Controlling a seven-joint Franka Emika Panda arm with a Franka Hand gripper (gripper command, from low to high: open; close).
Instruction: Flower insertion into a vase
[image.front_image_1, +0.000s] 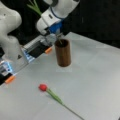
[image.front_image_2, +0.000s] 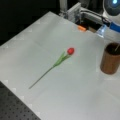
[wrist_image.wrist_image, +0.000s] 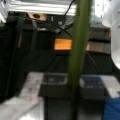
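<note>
Brown and wood-like, the vase (image.front_image_1: 62, 52) stands upright on the pale grey table (image.front_image_1: 95, 82), towards its far side in both front views. We see the arm tilted over it, with the claw (image.front_image_1: 57, 35) just above the vase's round mouth. The claw is clamped on a green flower stem (wrist_image.wrist_image: 79, 57). In a front view, its leaves (image.front_image_1: 35, 7) stick up past the arm, while its lower end dips into the mouth. In the wrist view, the stem runs straight down the middle of the picture.

A second flower, a red tulip (image.front_image_2: 71, 51) with a long green stalk, lies flat on the table well apart from the vase, nearer the table's front.

We judge that the stem's end is inside the rim, but not yet seated. To do this well, we would keep the stem close to upright, centred over the mouth, and lower it slowly so that it does not catch the rim or tip the vase.
</note>
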